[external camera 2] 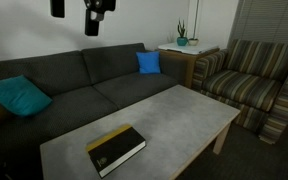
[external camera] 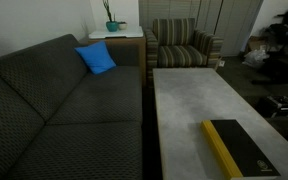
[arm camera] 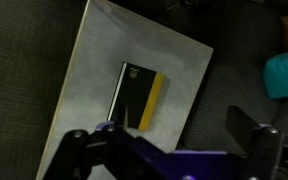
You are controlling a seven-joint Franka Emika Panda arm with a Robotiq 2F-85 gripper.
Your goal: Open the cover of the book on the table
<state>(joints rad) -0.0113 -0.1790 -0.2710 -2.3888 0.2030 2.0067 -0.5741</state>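
Table (arm camera: pixel 92 60) bears book (arm camera: pixel 141 95), seemingly well below fingers (arm camera: pixel 252 130).

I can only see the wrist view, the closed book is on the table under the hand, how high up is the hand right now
Observer: High. In an exterior view the hand hangs at the top of the picture, far above the book and the table.
Operator: What stands beyond the table end away from the book?
Observer: A striped armchair, close to that end in an exterior view.
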